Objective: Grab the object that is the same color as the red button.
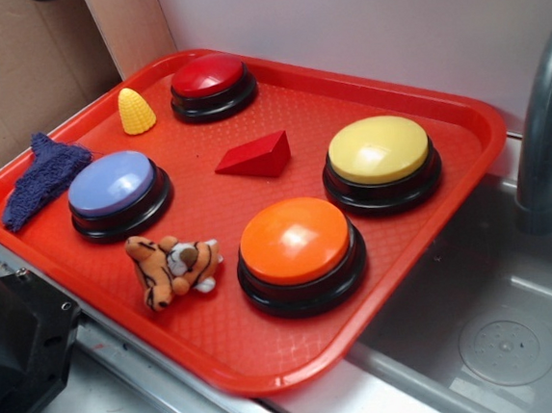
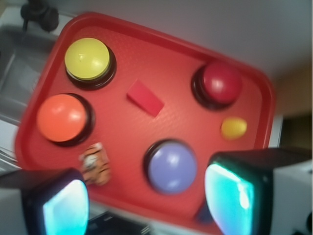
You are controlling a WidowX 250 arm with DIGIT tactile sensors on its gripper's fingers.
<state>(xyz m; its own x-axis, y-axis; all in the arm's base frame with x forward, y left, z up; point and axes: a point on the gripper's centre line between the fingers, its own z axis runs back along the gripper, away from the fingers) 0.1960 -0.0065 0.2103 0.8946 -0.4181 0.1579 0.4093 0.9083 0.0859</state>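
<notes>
Pincer (image 2: 146,205) hangs wide and empty high over the tray (image 2: 171,44). Ahead of it, mid-tray, lies the dark-red wedge (image 2: 145,98), matching the red button (image 2: 221,82). Probably light, rigid, slick: grip its flat parallel ends.

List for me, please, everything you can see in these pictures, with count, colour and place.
tray: one, red, on the counter beside the sink.
red button: one, dark red dome, far end of the tray.
yellow button: one, right side.
orange button: one, near edge.
purple button: one, left side.
wedge block: one, dark red, tray centre.
corn cone: one, yellow, left of the red button.
tiger toy: one, orange striped, between the purple and orange buttons.
cloth: one, blue, over the tray's left rim.
sink: one, grey, right of the tray.
gripper: one, open, above the tray.
</notes>
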